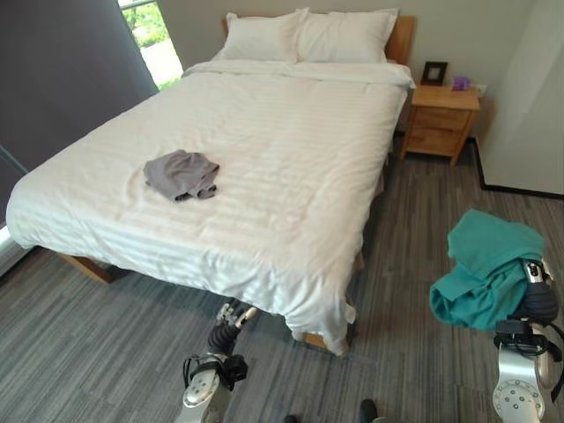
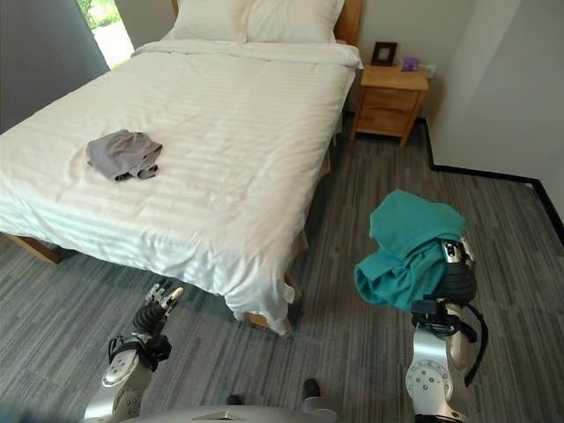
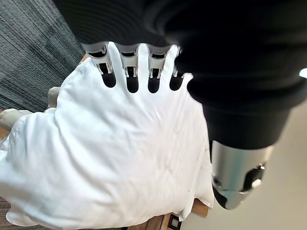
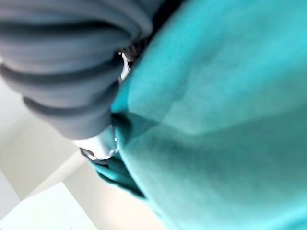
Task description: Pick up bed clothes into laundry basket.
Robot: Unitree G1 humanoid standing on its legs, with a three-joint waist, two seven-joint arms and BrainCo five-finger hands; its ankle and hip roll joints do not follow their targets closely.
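A: Start at the right hand [image 2: 451, 275]. What has it got?

B: A teal garment [image 2: 407, 248], bunched over the hand and hanging off it above the grey floor [image 2: 370, 176], to the right of the bed [image 1: 264, 150]. The fingers are nearly closed on it, and the garment clearly rides on that hand.

A: And the left hand [image 2: 157, 308]?

B: Low by the foot corner of the bed, fingers straight and empty; the wrist view looks past them at the white duvet [image 3: 120, 163].

A: What else is out there?

B: A grey garment [image 1: 182, 174] lies crumpled on the duvet, near the bed's left side, well apart from both hands. Beyond, two pillows [image 1: 308, 35] and a wooden nightstand [image 1: 441, 119].

A: So how far along?

B: I'd judge about halfway at best: one piece lifted but not deposited, one untouched. I can't locate a laundry basket from here.
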